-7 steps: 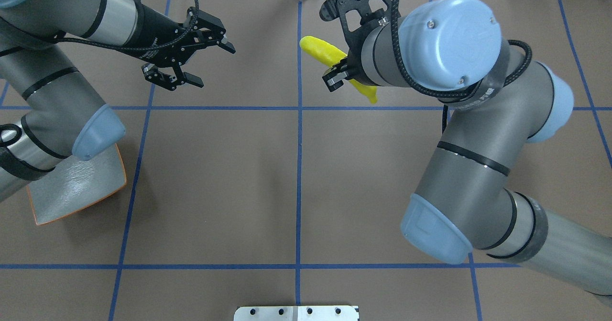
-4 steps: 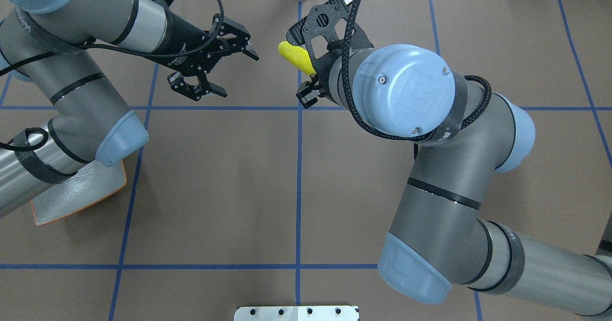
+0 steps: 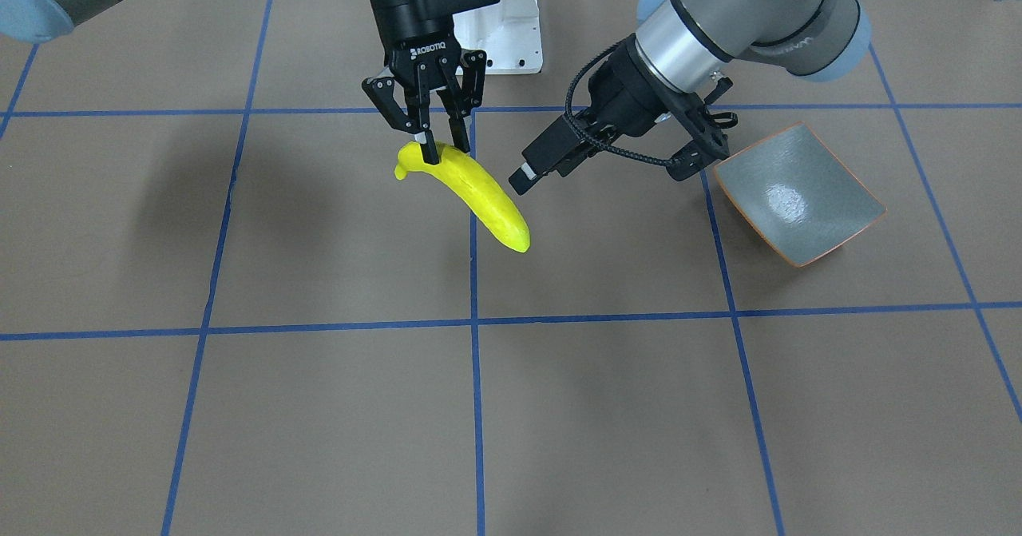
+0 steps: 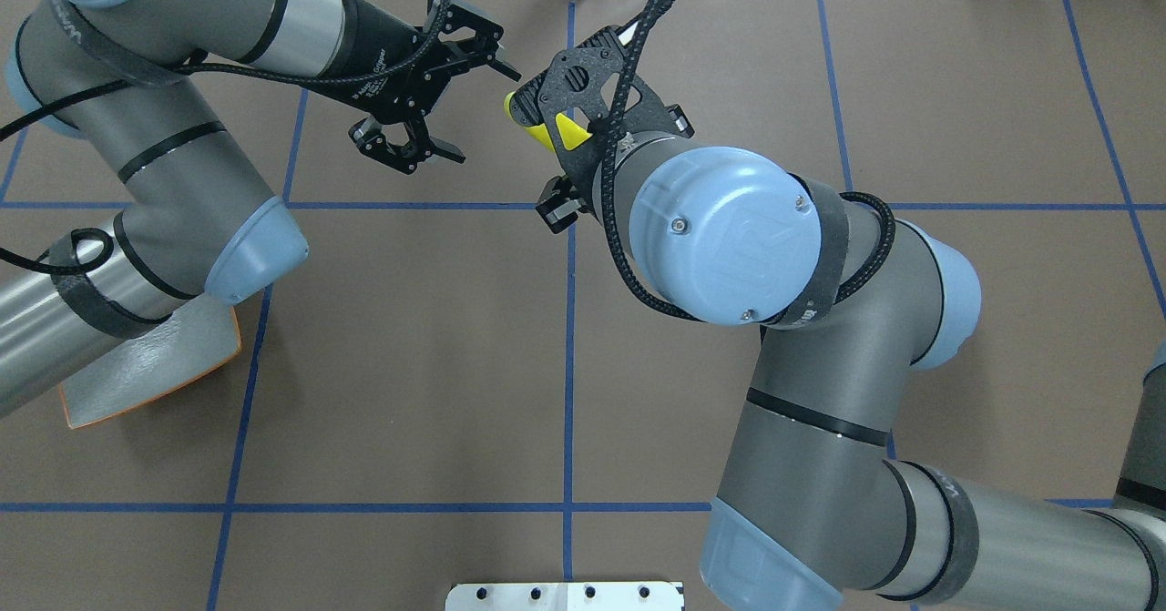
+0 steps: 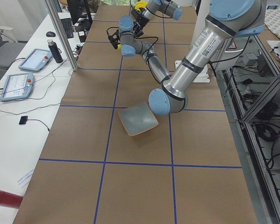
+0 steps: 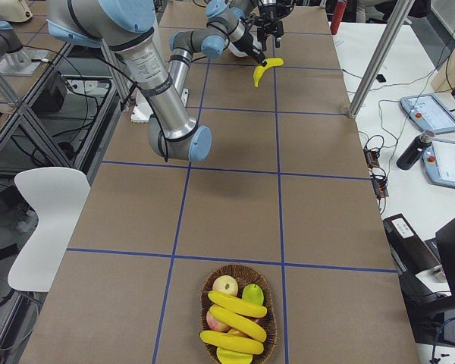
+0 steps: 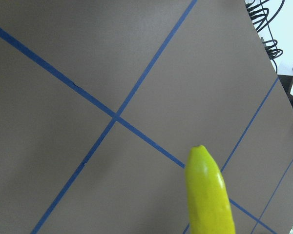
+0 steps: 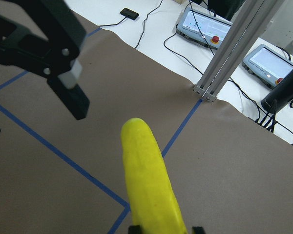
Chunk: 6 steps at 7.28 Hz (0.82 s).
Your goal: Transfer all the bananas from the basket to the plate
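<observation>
the right gripper (image 3: 445, 150) is pinching one banana (image 3: 479, 200) close to its stem end, its jaws narrowed onto the neck, and is holding it in the air above the middle of the brown table (image 3: 319, 424). the rest of the fruit is drooping away from the grip. its blunt free end is lying just beside the left gripper (image 4: 478, 112), which is gaping wide and empty and is not touching it.

the banana is looking light and stiff, with a glossy skin that is probably slippery. pinched at one end like this, it is likely to pivot or swing. a hold across the thick middle, square to the curve, would be steadier for a receiving pincer.

the plate (image 3: 798, 192) is sitting on the robot's left side, well apart from the fruit and bare. at the far right end, the basket (image 6: 205, 303) is holding three more bananas (image 6: 241, 322) among other fruit, so most of the job is looking undone.
</observation>
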Motion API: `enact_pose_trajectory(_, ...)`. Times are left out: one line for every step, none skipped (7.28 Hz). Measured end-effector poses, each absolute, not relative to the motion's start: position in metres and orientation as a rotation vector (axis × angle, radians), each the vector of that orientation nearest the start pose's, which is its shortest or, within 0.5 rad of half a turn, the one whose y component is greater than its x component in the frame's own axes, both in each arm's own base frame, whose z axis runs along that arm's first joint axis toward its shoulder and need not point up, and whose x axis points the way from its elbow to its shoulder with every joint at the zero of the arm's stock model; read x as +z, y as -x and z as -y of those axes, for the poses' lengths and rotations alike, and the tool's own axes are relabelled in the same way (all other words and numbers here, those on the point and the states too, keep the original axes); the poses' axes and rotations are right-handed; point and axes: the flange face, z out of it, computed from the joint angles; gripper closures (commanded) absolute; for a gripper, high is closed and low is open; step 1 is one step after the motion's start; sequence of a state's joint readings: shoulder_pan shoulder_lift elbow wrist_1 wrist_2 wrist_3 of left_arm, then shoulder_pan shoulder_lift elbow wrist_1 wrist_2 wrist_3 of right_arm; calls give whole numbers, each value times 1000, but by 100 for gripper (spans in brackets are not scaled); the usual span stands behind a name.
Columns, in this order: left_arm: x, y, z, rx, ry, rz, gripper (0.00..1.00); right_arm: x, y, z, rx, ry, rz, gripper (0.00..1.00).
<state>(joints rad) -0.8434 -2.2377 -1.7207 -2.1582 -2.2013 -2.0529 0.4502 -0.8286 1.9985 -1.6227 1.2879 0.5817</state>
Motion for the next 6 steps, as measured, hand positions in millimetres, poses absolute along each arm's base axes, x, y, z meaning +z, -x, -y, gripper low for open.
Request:
enact_pose_trajectory(125, -362, 519, -651, 273, -1443, 0, 61, 446, 388, -323, -934, 679, 100)
enact_pose_trajectory(124, -363, 518, -651, 274, -1443, 0, 56, 448, 384, -326, -939, 687, 100)
enact_pose_trajectory(124, -365, 516, -647, 276, -1444, 0, 54, 450, 382, -327, -941, 692, 100)
enact_pose_trajectory(124, -369, 514, -639, 280, -1444, 0, 51, 450, 381, -328, -944, 695, 100)
enact_pose_trajectory(126, -373, 511, -632, 284, -1442, 0, 48, 449, 380, -327, -948, 700, 100)
enact_pose_trajectory(128, -375, 509, -628, 287, -1440, 0, 45, 449, 380, -326, -952, 705, 100)
